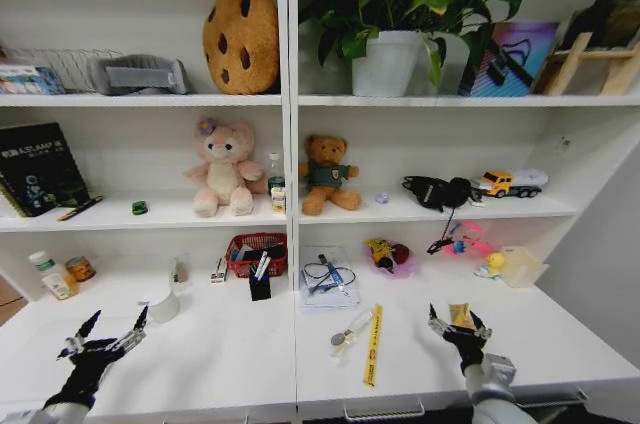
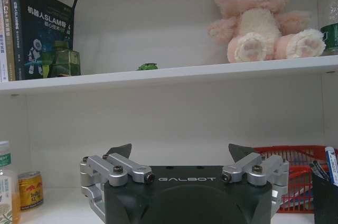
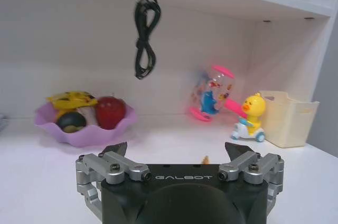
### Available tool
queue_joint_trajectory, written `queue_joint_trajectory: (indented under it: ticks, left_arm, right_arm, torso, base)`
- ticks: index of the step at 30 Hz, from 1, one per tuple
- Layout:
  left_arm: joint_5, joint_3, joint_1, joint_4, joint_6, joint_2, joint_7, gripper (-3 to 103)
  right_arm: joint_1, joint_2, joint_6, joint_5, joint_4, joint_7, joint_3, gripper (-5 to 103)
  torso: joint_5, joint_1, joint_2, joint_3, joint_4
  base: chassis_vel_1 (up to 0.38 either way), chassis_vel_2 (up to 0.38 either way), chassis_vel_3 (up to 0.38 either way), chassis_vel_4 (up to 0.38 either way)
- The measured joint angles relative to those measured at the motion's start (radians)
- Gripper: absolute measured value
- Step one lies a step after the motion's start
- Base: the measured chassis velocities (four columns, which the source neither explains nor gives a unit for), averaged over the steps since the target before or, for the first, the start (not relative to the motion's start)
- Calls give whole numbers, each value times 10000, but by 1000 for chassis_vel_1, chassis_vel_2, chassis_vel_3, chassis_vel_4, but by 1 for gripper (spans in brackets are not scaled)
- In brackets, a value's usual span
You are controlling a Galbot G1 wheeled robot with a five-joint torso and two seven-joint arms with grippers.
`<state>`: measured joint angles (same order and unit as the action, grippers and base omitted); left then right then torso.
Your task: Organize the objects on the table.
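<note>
Small objects lie spread over the white table (image 1: 230, 354): a yellow strip (image 1: 373, 344), a small clear bottle (image 1: 350, 332), a white cup (image 1: 163, 306) and a black pen holder (image 1: 260, 287) with pens. A tiny green toy car (image 1: 139, 207) (image 2: 147, 66) sits on the shelf above. My left gripper (image 1: 115, 322) (image 2: 179, 150) hovers open over the table's front left. At the front right my right gripper (image 1: 458, 320) (image 3: 177, 147) is open too, close to a small yellow packet (image 1: 460, 314).
A red basket (image 1: 257, 252), a purple bowl of toy fruit (image 1: 390, 256) (image 3: 79, 131), a pink toy (image 3: 214, 94), a yellow duck (image 3: 252, 115) and a beige bin (image 3: 288, 118) line the back. A bottle and a can (image 2: 30, 189) stand at the left. Plush toys (image 1: 222, 169) sit on the low shelf overhead.
</note>
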<state>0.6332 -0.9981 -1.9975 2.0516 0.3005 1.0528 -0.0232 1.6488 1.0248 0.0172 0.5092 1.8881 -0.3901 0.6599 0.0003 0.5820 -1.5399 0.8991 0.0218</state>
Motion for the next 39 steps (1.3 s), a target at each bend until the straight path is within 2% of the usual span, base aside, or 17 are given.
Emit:
queue_joint_trajectory:
  ticks: [3, 17, 19, 20, 22, 25, 28, 31, 34, 35, 38, 39]
  left_arm:
    - [0, 0, 0, 1, 0, 0, 0, 100]
    - [0, 0, 0, 0, 0, 0, 0, 100]
    - [0, 0, 0, 1, 0, 0, 0, 100]
    - [0, 0, 0, 1, 0, 0, 0, 100]
    - [1, 0, 0, 0, 0, 0, 0, 100]
    - [0, 0, 0, 0, 0, 0, 0, 100]
    - [0, 0, 0, 0, 0, 0, 0, 100]
    - [0, 0, 1, 1, 0, 0, 0, 100]
    - [0, 0, 0, 1, 0, 0, 0, 100]
    - [0, 0, 0, 1, 0, 0, 0, 100]
    - [0, 0, 0, 0, 0, 0, 0, 100]
    - [0, 0, 0, 0, 0, 0, 0, 100]
  right_arm:
    - [-739, -258, -51, 193, -1015, 1, -62, 100]
    - [-2366, -495, 242, 658, -3048, -124, -1179, 101]
    - [-2524, -508, 221, 625, -3340, -128, -1332, 92]
    - [-2524, -508, 221, 625, -3340, -128, -1332, 92]
    - [-2539, -508, 95, 545, -3410, -125, -1356, 82]
    - [-2520, -509, 14, 499, -3395, -124, -1356, 76]
    - [-2470, -526, -68, 463, -3247, -124, -1331, 60]
    - [-2459, -534, -81, 461, -3210, -123, -1322, 54]
    - [-2447, -536, -95, 452, -3196, -119, -1316, 38]
    - [-2447, -536, -95, 452, -3196, -119, -1316, 38]
    - [-2417, -517, -135, 388, -3183, -105, -1316, 22]
    - [-2417, -517, -135, 388, -3183, -105, -1316, 22]
  torso:
    - [-3, 0, 0, 0, -2]
    - [-2, 0, 0, 1, -3]
    - [-2, 0, 0, 0, -3]
    - [-2, 0, 0, 0, -3]
    - [-2, 0, 0, 0, -1]
    - [-4, 0, 0, 0, -2]
    - [-4, 0, 0, -1, -2]
    - [-4, 0, 0, -1, -2]
    - [-3, 0, 0, 0, -2]
    - [-3, 0, 0, 0, -2]
    - [-3, 0, 0, 0, -1]
    - [-3, 0, 0, 0, -1]
  base:
    - [0, 0, 0, 0]
    - [0, 0, 0, 0]
    - [0, 0, 0, 0]
    - [0, 0, 0, 0]
    - [0, 0, 0, 0]
    - [0, 0, 0, 0]
    - [0, 0, 0, 0]
    - [0, 0, 0, 0]
    - [0, 0, 0, 0]
    - [0, 0, 0, 0]
    - [0, 0, 0, 0]
    - [0, 0, 0, 0]
